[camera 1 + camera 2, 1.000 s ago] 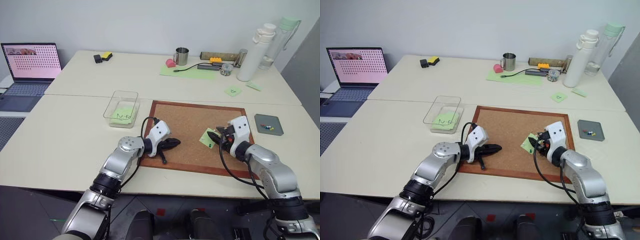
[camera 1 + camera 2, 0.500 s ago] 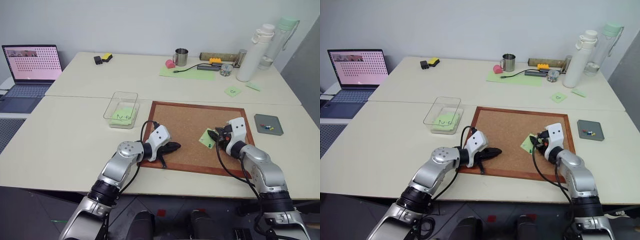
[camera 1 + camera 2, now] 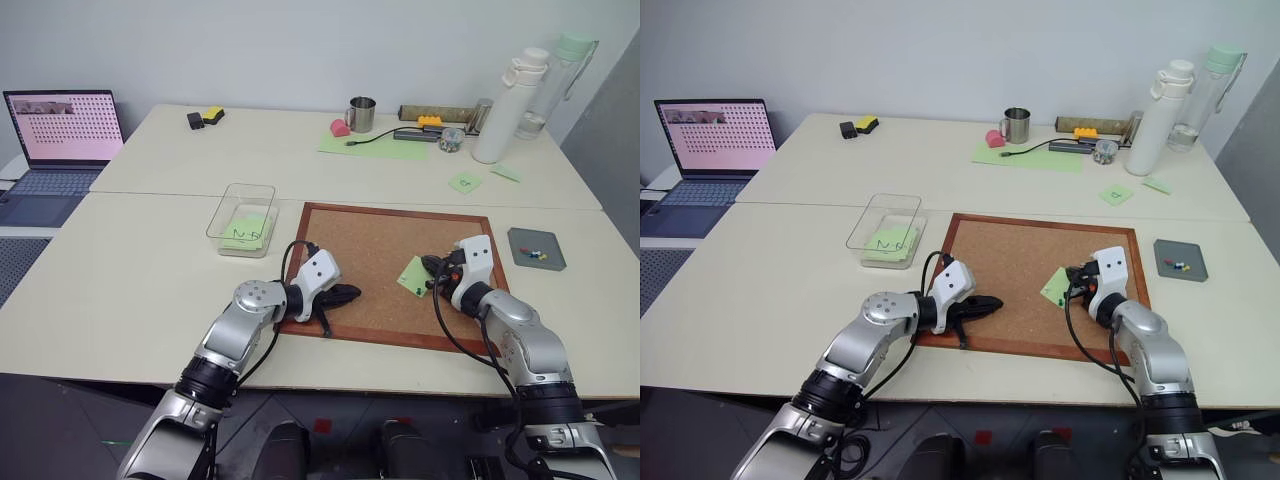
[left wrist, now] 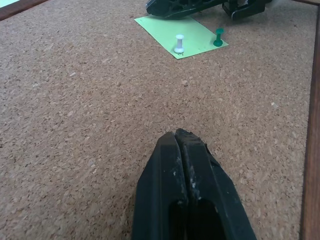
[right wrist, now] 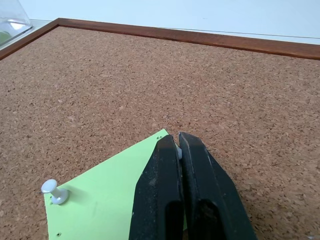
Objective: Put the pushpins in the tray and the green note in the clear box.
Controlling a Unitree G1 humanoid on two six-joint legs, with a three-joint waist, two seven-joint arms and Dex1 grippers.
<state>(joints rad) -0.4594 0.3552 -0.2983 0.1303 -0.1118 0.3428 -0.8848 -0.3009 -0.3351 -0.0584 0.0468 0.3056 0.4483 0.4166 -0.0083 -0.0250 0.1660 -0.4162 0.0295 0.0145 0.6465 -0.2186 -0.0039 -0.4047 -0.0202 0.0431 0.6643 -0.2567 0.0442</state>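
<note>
We see the right gripper pinching a pale pushpin at the green note corner on the cork board. The left gripper, pressed together, hovers above that board.

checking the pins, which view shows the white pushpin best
The left wrist view: the white pushpin stands upright in the green note, seen whole. The right wrist view shows it near the note's corner; in the eye views it is too small.
</note>
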